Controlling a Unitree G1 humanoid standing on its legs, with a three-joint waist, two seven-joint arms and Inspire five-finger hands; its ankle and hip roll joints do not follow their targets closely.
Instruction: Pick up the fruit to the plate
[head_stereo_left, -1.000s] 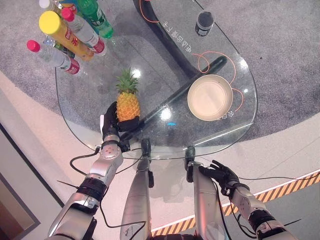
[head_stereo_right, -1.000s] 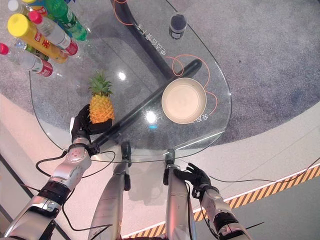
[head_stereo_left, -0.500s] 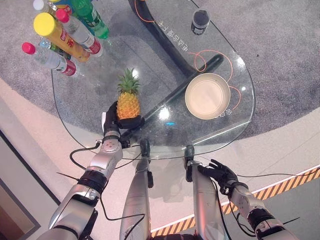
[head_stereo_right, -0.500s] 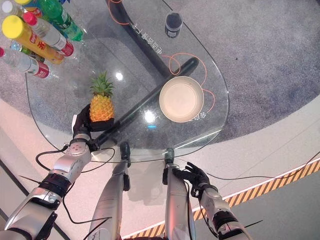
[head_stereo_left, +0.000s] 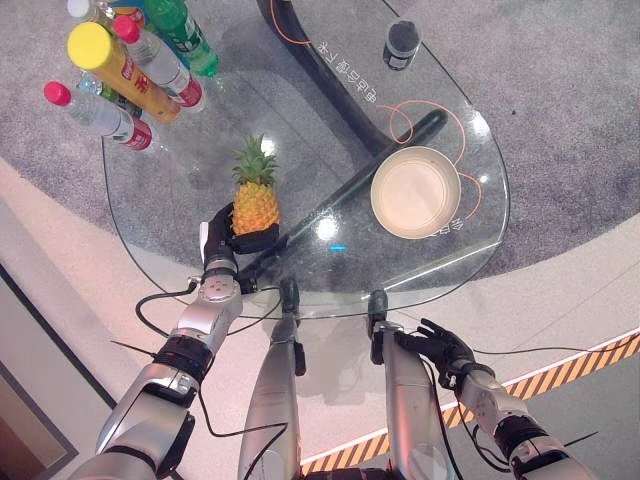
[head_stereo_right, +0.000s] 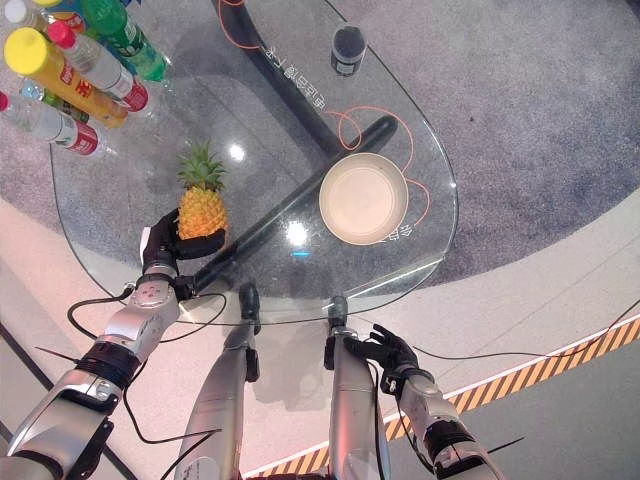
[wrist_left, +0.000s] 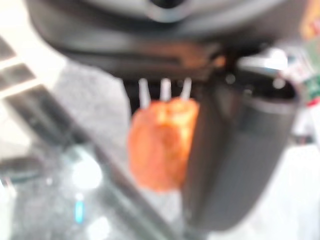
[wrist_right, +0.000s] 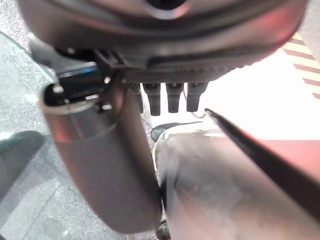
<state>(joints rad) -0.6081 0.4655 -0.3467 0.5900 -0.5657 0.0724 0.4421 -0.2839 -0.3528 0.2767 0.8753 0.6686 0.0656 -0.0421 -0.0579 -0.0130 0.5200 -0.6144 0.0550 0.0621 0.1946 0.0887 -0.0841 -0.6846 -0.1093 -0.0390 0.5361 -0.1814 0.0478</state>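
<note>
One pineapple (head_stereo_left: 254, 205) upright on glass table (head_stereo_left: 200, 170), left robot hand (head_stereo_left: 222, 245) curled around its base, plate (head_stereo_left: 415, 192) well apart

One pineapple (head_stereo_left: 255, 205), one plate (head_stereo_left: 417, 192), one dark cup (head_stereo_left: 401, 44), and several bottles (head_stereo_left: 120, 62) on one glass table (head_stereo_left: 200, 150).

The robot's dark left hand (head_stereo_left: 222, 243) covers the lower part of the orange-yellow pineapple (head_stereo_left: 255, 204), which is blurred in the left wrist view. Several of the upright plastic bottles (head_stereo_left: 125, 65) are cut off at the head views' top edge.
</note>
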